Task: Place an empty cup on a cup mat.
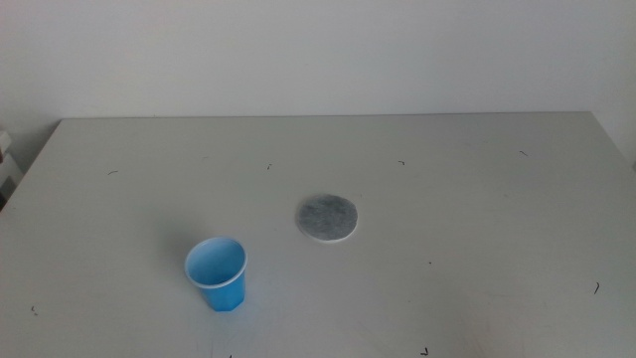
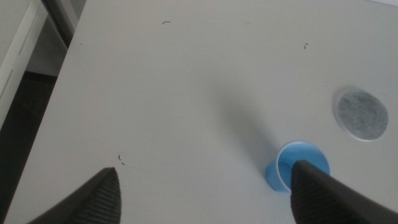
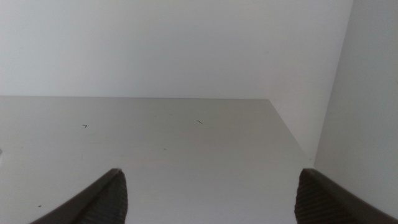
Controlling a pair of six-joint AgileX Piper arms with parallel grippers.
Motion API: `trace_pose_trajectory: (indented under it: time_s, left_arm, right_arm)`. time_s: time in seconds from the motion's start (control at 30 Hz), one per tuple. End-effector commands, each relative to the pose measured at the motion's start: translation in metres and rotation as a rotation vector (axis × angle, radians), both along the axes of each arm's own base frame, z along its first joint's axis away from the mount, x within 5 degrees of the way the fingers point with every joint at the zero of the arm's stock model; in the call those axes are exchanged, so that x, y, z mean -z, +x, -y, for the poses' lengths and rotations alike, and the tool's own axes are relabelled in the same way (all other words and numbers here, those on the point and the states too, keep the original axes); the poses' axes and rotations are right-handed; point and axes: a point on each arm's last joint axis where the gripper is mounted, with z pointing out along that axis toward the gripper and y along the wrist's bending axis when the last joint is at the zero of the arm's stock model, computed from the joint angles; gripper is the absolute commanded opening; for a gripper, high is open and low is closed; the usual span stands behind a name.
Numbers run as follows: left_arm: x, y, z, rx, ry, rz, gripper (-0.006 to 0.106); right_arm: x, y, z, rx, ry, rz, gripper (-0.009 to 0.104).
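Note:
The blue cup (image 1: pixel 217 273) stands upright and empty on the grey table, left of centre near the front. The cup mat (image 1: pixel 327 217), a grey disc with a white edge, lies flat to the cup's right and a little farther back, apart from it. Neither arm shows in the middle view. In the left wrist view the left gripper (image 2: pixel 205 180) is open, high above the table, with the cup (image 2: pixel 292 168) partly behind one jaw and the mat (image 2: pixel 362 114) beyond it. The right gripper (image 3: pixel 211 186) is open over bare table, with no cup and only a sliver of the mat's edge in its view.
The table's left edge (image 2: pixel 53 93) with a dark gap beside it shows in the left wrist view. A white wall (image 3: pixel 186 43) stands behind the table's far edge. Small dark specks dot the tabletop.

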Motion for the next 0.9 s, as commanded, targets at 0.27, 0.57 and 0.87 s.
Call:
trace_pose_trajectory:
  time_s: [0.27,0.57,0.87]
  left_arm:
    - [-0.003,0.016,0.004,0.079,0.024,-0.039,0.105]
    - [0.031,0.06,0.025,0.198,-0.042,-0.248,0.105]
    - [0.068,0.095,0.067,0.304,0.005,-0.356,0.105]
  right_arm:
    - [-0.012,-0.002,0.0,-0.002,-0.023,0.108,0.094]
    - [-0.012,-0.002,0.0,-0.002,-0.023,0.108,0.094]
    - [-0.012,-0.002,0.0,-0.002,-0.023,0.108,0.094]
